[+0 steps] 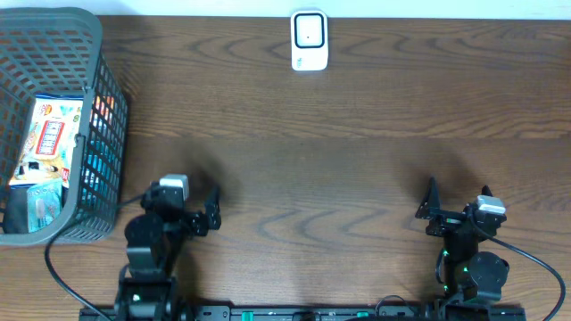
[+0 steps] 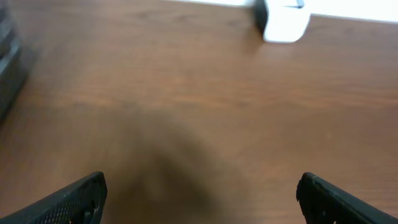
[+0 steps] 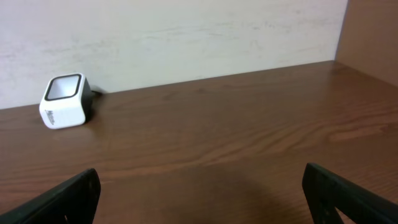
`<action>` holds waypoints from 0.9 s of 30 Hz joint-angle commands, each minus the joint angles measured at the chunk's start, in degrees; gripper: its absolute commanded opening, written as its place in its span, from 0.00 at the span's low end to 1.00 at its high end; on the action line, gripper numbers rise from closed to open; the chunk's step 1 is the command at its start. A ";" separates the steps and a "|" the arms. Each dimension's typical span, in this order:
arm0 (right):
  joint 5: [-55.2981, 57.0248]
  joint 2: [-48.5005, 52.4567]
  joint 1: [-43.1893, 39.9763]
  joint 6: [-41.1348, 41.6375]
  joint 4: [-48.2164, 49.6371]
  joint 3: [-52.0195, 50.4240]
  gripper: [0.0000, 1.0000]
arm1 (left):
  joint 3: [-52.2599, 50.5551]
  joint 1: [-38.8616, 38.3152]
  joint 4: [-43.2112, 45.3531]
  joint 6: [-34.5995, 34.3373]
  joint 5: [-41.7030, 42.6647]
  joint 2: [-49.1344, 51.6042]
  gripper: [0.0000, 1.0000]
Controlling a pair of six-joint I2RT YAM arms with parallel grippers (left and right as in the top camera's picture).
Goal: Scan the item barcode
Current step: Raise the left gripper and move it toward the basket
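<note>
Item to scan: I see a colourful flat pack [image 1: 49, 143] lying in the grey basket [image 1: 105, 134] at the far-left corner of the bench [image 1: 357, 169]. A second, bluish pack [image 1: 37, 205] lies touching it in the same basket, on the side toward the near edge. I can't make out a barcode on either one. The scanner [image 1: 310, 40] stands at the middle of the far edge, white with a dark window on top, well apart from the basket. My left tool [image 2: 202, 202] is released, jaws wide with nothing between them, near the near edge just beside the basket's near corner. My right tool [image 3: 202, 199] is likewise released and empty, near the near edge toward the right.
</note>
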 commanded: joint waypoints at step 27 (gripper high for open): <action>-0.15 0.11 -0.61 -0.76 -0.24 -0.07 0.99 | 26.80 -0.13 -8.11 -0.26 14.86 12.24 0.98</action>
